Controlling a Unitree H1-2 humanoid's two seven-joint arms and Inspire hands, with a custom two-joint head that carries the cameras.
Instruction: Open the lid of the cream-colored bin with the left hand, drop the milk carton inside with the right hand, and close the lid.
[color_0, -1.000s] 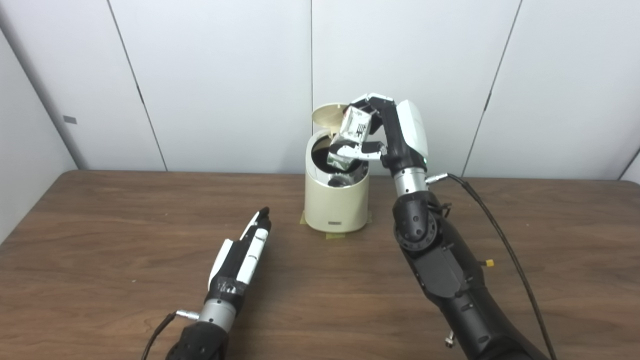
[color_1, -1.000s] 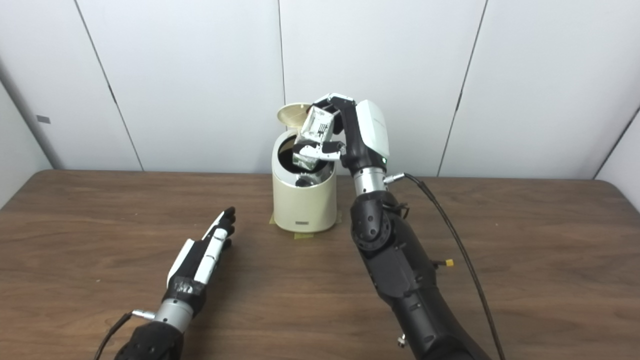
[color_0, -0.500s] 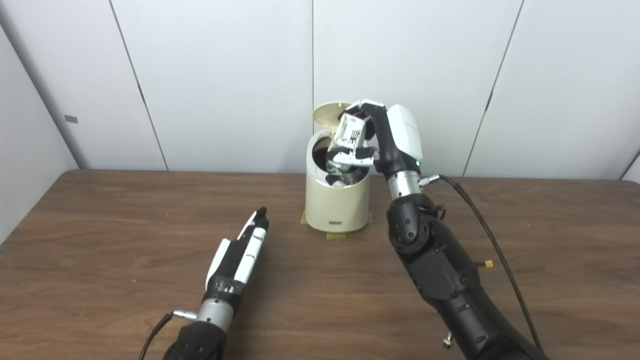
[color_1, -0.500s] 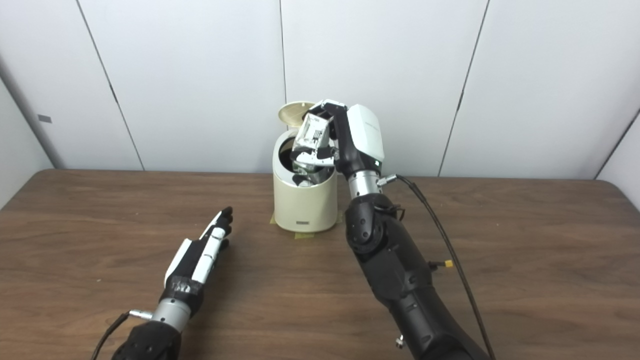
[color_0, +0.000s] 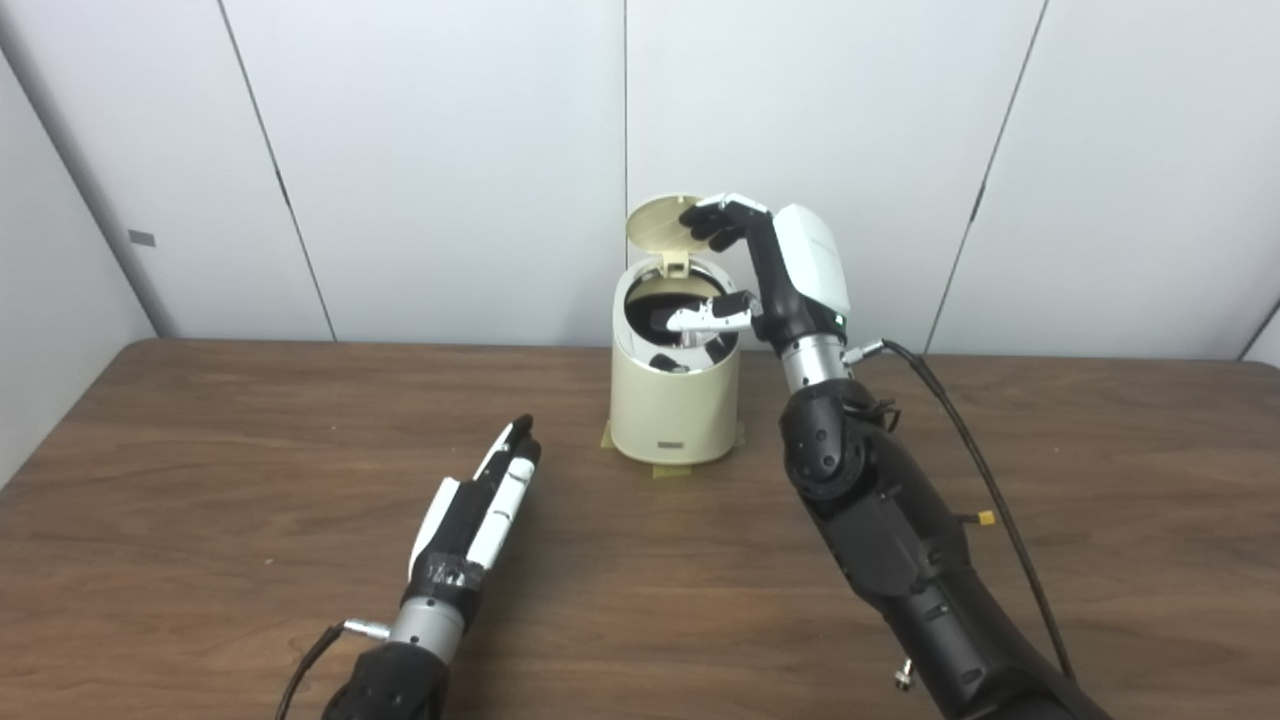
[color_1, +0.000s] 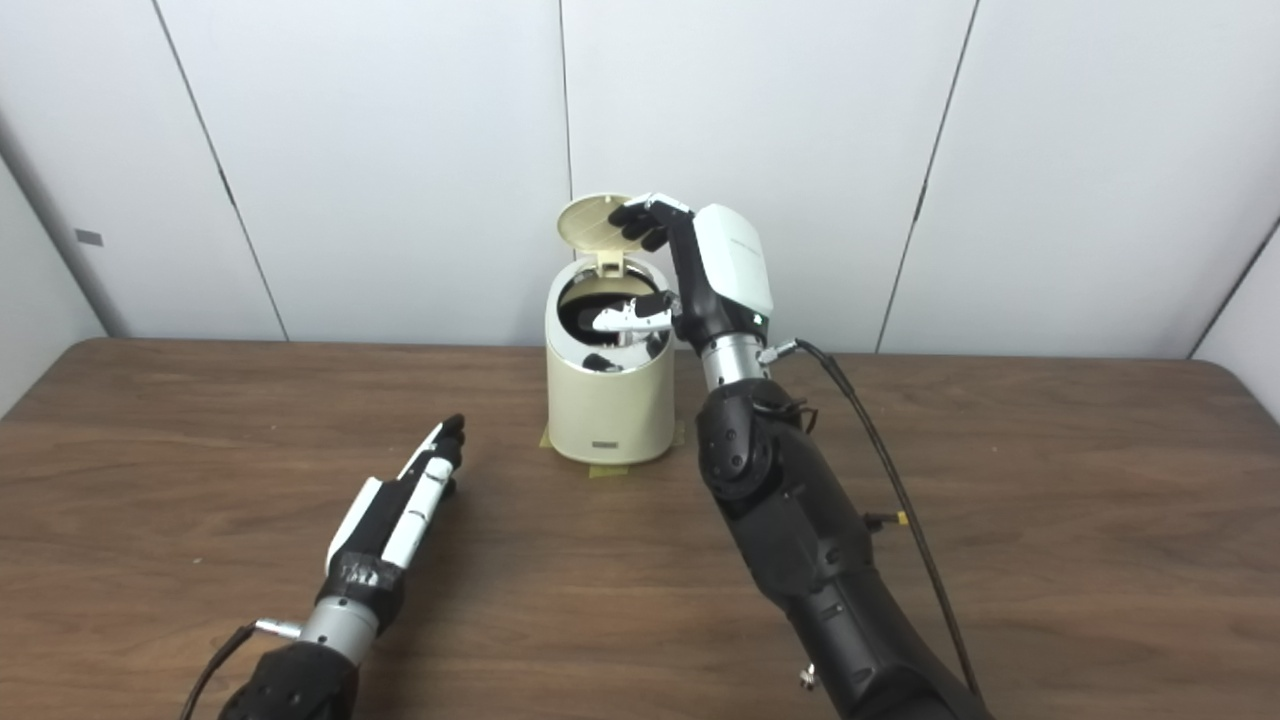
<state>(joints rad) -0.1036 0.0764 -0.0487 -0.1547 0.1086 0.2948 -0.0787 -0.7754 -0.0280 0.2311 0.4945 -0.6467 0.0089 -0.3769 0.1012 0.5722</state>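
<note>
The cream-colored bin stands at the back middle of the table, its round lid tipped up and open. My right hand hovers right over the bin's mouth, open and empty, fingers spread above and thumb reaching across the opening. The milk carton is out of sight; only dark and shiny bits show inside the bin. My left hand is held above the table, open and empty, to the front left of the bin.
The bin sits on yellowish tape on the brown wooden table. A black cable runs from my right wrist down the right side. White wall panels stand close behind the bin.
My right hand has opened and let go of the milk carton, which has dropped out of sight into the bin. The left hand has stayed in place.
</note>
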